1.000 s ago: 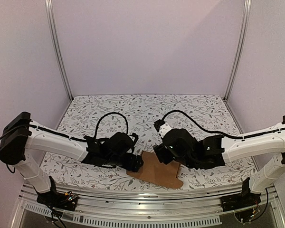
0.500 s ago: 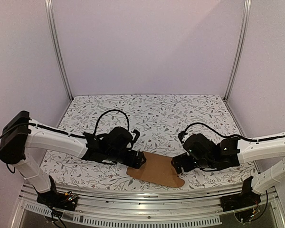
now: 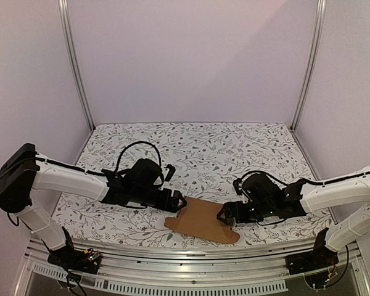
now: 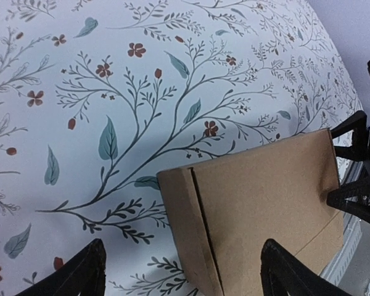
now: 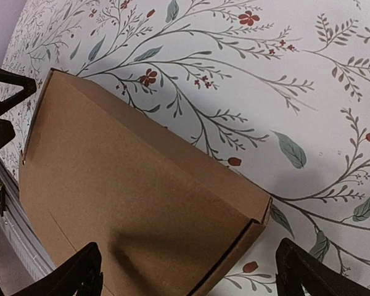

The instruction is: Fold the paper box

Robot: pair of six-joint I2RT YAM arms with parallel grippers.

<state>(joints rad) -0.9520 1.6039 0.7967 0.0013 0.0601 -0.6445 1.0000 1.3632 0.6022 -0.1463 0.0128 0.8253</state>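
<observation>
The paper box (image 3: 200,221) is a plain brown cardboard piece lying low on the flowered table near its front edge. A narrow strip is folded along its left edge (image 4: 188,222) and a low wall stands along its right end (image 5: 234,185). My left gripper (image 3: 179,203) hovers at the box's left end, open, its jaws straddling that corner (image 4: 185,274) with nothing gripped. At the box's right end my right gripper (image 3: 226,214) is also open, spread wide over the corner (image 5: 188,271) without holding it.
The floral tablecloth (image 3: 191,148) stretches to the back wall. A metal rail (image 3: 191,254) runs along the front edge just below the box. Each wrist view shows the other gripper's fingers (image 4: 357,123) (image 5: 6,83) beyond the box.
My right arm has swung right and down off the box to its right end, and its jaws have opened. The cardboard lies much as it did before. My left arm shifted only slightly.
</observation>
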